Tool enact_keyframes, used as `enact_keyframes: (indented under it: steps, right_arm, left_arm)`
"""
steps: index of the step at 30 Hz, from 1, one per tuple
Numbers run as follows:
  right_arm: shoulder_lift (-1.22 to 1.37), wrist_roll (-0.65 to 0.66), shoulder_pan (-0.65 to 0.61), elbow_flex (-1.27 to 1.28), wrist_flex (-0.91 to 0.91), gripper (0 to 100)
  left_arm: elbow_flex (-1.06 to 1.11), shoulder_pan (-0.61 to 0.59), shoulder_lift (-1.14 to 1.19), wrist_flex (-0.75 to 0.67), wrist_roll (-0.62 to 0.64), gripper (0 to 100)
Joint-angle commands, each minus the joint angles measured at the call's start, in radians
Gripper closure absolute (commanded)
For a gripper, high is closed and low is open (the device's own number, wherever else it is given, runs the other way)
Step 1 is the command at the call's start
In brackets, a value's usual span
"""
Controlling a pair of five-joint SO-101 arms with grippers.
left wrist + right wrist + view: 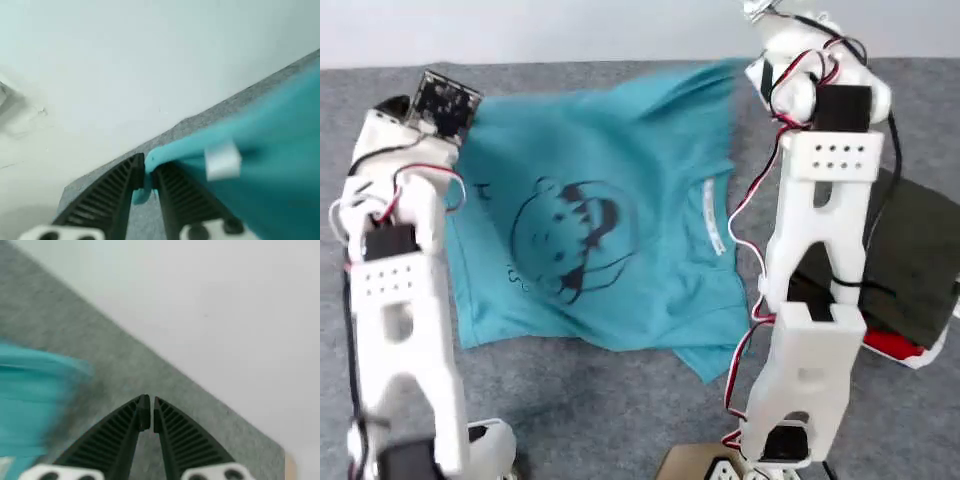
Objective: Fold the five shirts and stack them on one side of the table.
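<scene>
One thin edge of the teal shirt [610, 170] sits pinched in the closed left gripper [146, 169]; the right gripper [148, 410] is closed on nothing, so the shirt could slip free mid-fold.

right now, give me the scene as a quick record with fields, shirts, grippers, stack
shirt in work: teal shirt, spread print side up on the grey table, not yet folded
left gripper: shut on the teal shirt's edge, near the table's far side
right gripper: shut, holding nothing, near the table's far edge beside the teal shirt
stack: dark folded shirt lying on a red one, beside the right arm
count in stack: cannot tell
</scene>
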Motion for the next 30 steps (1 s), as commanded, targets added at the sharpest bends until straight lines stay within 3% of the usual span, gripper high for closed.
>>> enact_keyframes:
  steps: [1, 6, 11, 19, 25, 30]
  right_arm:
    - [0.031, -0.015, 0.024, -0.008, -0.177, 98.8]
    - [0.091, -0.012, 0.059, -0.008, -0.314, 98.9]
    - [0.111, -0.011, 0.067, -0.008, -0.262, 98.9]
    - [0.156, -0.041, 0.019, -0.006, -0.045, 98.9]
    - [0.257, -0.166, -0.05, -0.005, -0.025, 98.8]
    - [0.36, -0.175, -0.162, -0.008, -0.053, 98.7]
  left_arm:
    - [-0.179, 0.023, 0.183, -0.086, -0.011, 100]
    - [-0.435, 0.068, 0.402, -0.086, -0.008, 100]
    - [-0.568, 0.109, 0.523, -0.026, -0.011, 100]
    - [-0.578, 0.075, 0.493, 0.397, -0.011, 100]
    - [-0.576, 0.032, 0.453, 0.77, -0.011, 100]
    - [-0.576, 0.014, 0.454, 0.924, -0.011, 100]
